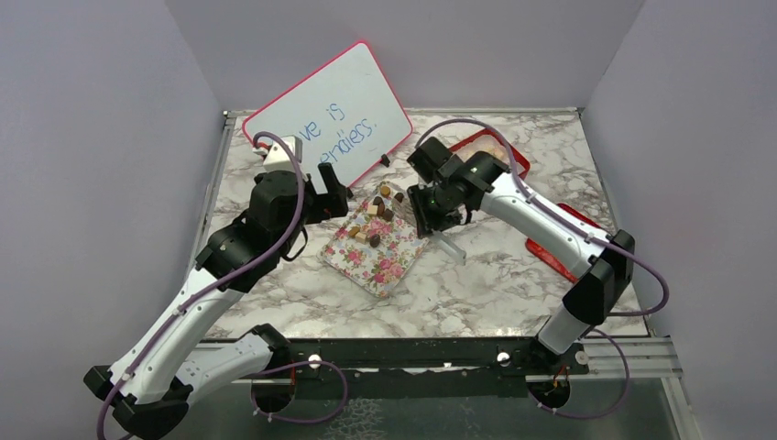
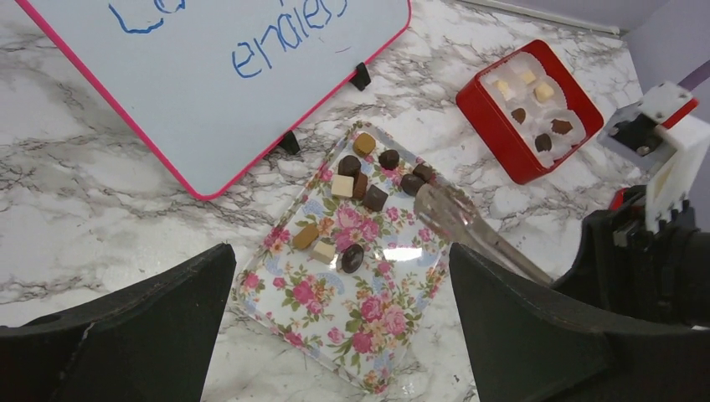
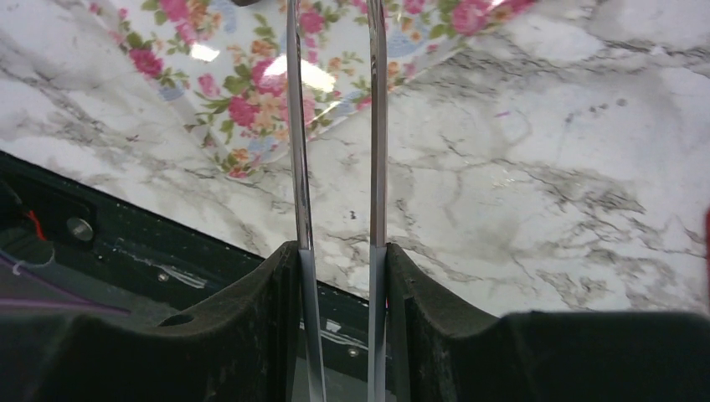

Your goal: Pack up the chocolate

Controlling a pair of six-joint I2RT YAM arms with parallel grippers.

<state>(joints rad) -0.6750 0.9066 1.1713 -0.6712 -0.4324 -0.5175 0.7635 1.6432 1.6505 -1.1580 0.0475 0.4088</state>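
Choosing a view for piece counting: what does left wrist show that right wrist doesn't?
Only left wrist: the chocolate on the floral tray, the red box with several pieces in its cells, the whiteboard. Only right wrist: the black rail. Both: floral tray, marble table, the right claw shut on the tongs.

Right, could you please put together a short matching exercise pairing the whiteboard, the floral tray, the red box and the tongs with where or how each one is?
Things:
1. whiteboard
2. floral tray
3. red box
4. clear tongs

Places or states:
A. held between the right jaws
B. propped at the back left, blue writing on it
C. back right, some cells filled
D. mid-table, loose chocolate on it

Pairs: 1-B, 2-D, 3-C, 4-A
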